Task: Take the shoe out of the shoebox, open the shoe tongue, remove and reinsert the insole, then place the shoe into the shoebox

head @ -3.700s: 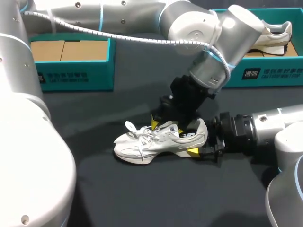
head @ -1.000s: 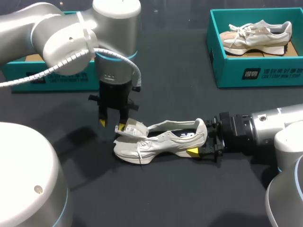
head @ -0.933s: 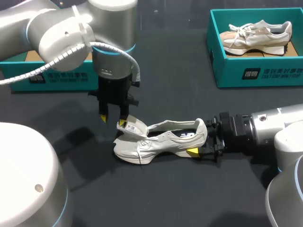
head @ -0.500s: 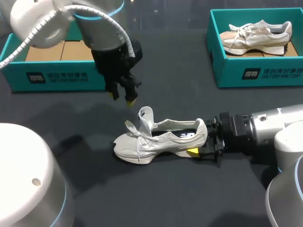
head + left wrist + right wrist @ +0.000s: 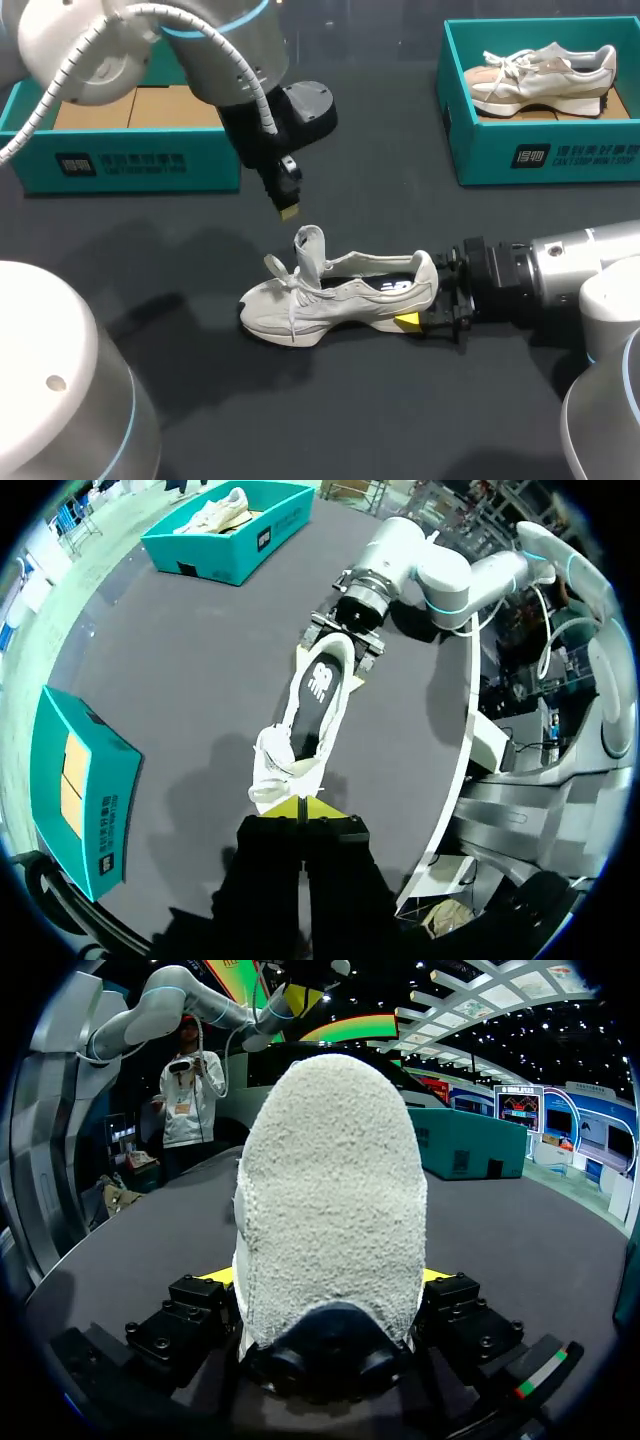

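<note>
A white shoe [image 5: 335,297] lies on its sole on the dark table, toe to the left, with its tongue [image 5: 309,245] standing up and the opening bare. My right gripper [image 5: 425,312] is shut on the heel [image 5: 330,1200], a yellow-tipped finger [image 5: 214,1276] on either side. My left gripper [image 5: 288,208] hangs above and just behind the tongue, fingers shut together and holding nothing. In the left wrist view its yellow tips [image 5: 300,808] sit just by the raised tongue, and the insole [image 5: 318,685] shows inside the shoe.
A teal shoebox [image 5: 140,160] with a cardboard floor stands at the back left. A second teal shoebox [image 5: 560,155] at the back right holds another pale shoe [image 5: 540,75]. Bare dark table lies in front of the shoe.
My left gripper has let go of the tongue, risen toward the back and shut its fingers. The tongue now stands upright. The right arm and shoe body have kept still.
</note>
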